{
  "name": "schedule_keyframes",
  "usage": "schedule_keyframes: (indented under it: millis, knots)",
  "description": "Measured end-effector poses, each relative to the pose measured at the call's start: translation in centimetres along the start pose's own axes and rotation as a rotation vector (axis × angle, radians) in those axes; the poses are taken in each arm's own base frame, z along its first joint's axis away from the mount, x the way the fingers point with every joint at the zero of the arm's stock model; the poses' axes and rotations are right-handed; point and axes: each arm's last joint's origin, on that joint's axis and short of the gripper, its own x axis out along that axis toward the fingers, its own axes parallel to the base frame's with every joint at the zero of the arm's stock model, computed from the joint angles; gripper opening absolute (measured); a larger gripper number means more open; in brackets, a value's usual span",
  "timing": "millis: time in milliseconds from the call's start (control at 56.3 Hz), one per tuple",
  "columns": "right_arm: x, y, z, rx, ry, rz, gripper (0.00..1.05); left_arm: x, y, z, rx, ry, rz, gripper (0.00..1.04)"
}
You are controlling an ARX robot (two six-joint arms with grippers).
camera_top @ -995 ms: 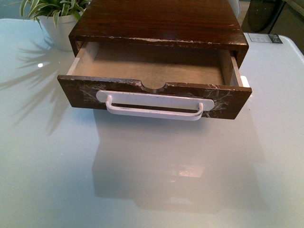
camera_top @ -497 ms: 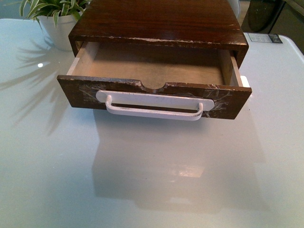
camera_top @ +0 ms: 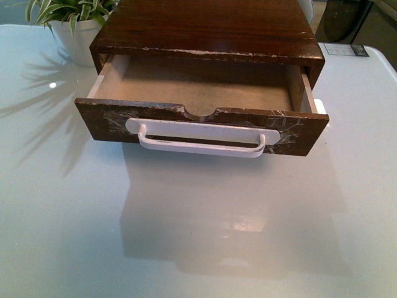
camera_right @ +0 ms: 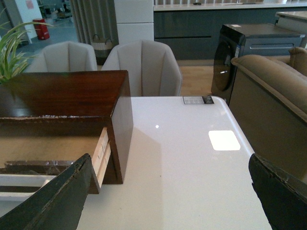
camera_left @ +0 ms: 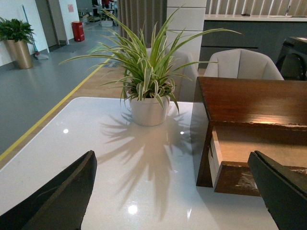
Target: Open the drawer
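You see the drawer (camera_top: 201, 102) pulled well out of its cabinet (camera_top: 208, 28) near the table's (camera_top: 198, 236) far edge. Both the left pincer (camera_left: 172, 191) and the right pincer (camera_right: 168, 191) are spread wide, holding nothing, with the drawer between them and untouched.

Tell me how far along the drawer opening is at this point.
Done: the dark brown wooden drawer with a white bar handle stands pulled well out of its dark wooden cabinet, bare floor showing. In hand: nothing; the left gripper and right gripper have open jaws, both clear of it. Left: seemingly nothing.
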Motion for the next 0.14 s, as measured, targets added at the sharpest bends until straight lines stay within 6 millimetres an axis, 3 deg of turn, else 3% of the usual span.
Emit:
schedule_keyframes:
  millis: [142]
  knots:
    - [0.00,0.00,0.00,0.000,0.000,0.000,0.96,0.00,0.00,0.00,0.000,0.000,0.000,0.96]
